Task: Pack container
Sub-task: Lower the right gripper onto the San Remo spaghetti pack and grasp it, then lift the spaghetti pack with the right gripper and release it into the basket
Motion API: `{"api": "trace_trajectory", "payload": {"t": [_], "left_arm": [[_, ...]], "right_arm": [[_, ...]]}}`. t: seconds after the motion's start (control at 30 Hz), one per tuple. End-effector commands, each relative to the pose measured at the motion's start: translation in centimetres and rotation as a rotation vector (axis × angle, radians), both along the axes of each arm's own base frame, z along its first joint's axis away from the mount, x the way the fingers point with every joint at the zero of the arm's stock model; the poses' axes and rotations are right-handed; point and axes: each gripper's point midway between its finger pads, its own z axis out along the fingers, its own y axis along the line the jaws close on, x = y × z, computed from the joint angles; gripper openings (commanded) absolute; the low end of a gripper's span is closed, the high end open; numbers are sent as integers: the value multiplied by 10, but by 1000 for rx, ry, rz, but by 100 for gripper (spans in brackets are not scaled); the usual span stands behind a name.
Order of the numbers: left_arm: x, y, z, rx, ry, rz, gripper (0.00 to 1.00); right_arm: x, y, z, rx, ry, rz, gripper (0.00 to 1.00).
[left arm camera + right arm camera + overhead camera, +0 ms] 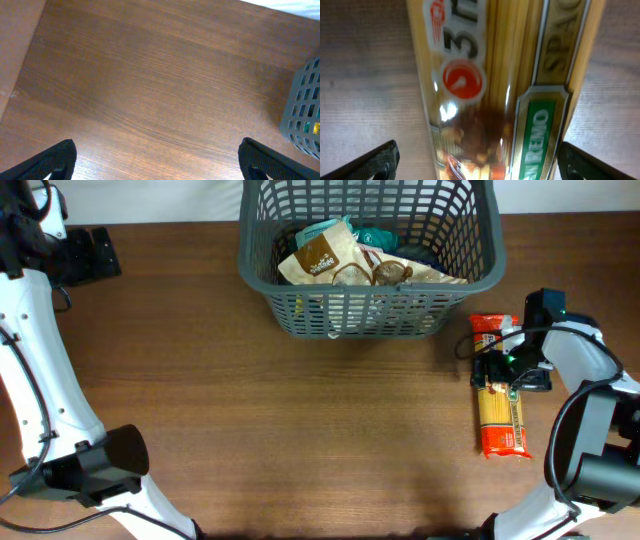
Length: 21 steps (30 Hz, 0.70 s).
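- packing looks partly done: the container (262,280) at the far middle of the table (250,410) already holds several packets, among them a brown packet (325,255) and a teal packet (375,235).
- one spaghetti packet (500,415) is not yet in; it lies flat on the wood just to the right of the container, apart from its wall.
- the right gripper (482,161) hangs low over the packet's near-basket half, fingers spread wide with the packet between them, not clamped on it.
- judging from that, the grasp comes next, then a lift and a carry left over the rim.
- the left gripper (160,160) is also spread wide and holds nothing, over bare wood, with the container's corner (302,110) off to its right and well apart from its fingers.
- no other loose packets show on the table.
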Motion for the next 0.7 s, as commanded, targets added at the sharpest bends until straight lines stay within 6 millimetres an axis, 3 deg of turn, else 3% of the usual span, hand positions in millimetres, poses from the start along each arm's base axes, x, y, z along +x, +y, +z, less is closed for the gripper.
{"api": "trace_trajectory", "payload": {"t": [0.0, 0.3, 0.4, 0.47, 0.6, 0.67], "left_arm": [[0, 3, -2, -2, 5, 18, 99], [0, 3, -2, -2, 5, 18, 99], [0, 3, -2, -2, 5, 18, 99], [0, 3, -2, -2, 5, 18, 99], [0, 3, -2, -2, 5, 18, 99], [0, 3, -2, -2, 5, 18, 99]], "right_arm": [[2, 6, -8, 25, -9, -68, 96], [-7, 8, -28, 26, -13, -116, 92], [-13, 10, -33, 28, 1, -116, 84], [-13, 10, -33, 28, 3, -116, 73], [-13, 9, -33, 31, 4, -166, 23], [-12, 8, -30, 47, 1, -234, 10]]}}
